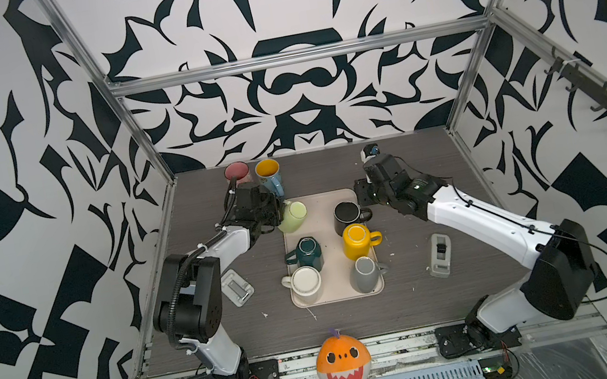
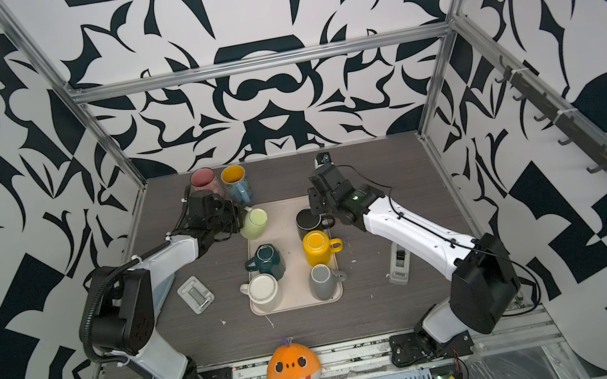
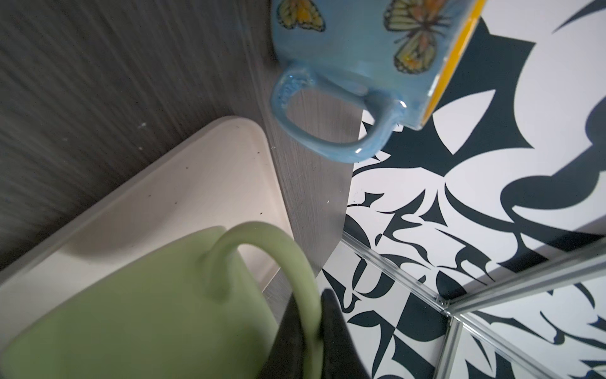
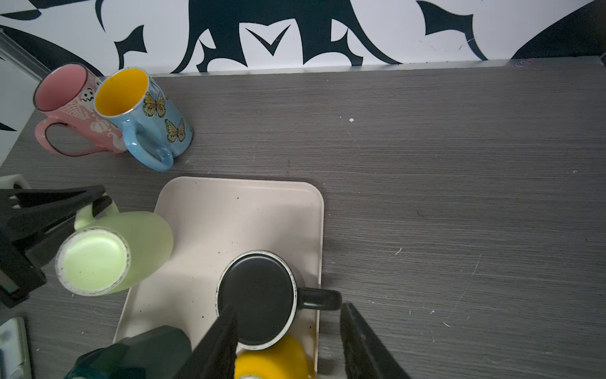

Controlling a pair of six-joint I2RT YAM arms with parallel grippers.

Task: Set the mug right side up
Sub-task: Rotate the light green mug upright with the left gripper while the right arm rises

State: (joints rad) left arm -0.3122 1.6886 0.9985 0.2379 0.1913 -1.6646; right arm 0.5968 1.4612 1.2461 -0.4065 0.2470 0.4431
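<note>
Left hand [image 4: 103, 200] is clamped on the light green mug [image 1: 293, 215] by its handle; the mug tilts base-up beside it, at the tray's [image 1: 341, 197] corner.

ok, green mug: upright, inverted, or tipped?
Tipped. The green mug leans aslant at the tray's edge, base showing, its handle pinched in the left end effector. Whether the rim touches the tray: cannot tell.

The green mug [image 4: 147, 239] is pale and plain; the tray [image 4: 236, 216] is cream, the table [image 4: 459, 164] streaked grey. The blue mug [image 4: 164, 128] bears yellow butterflies and is yellow inside.
</note>
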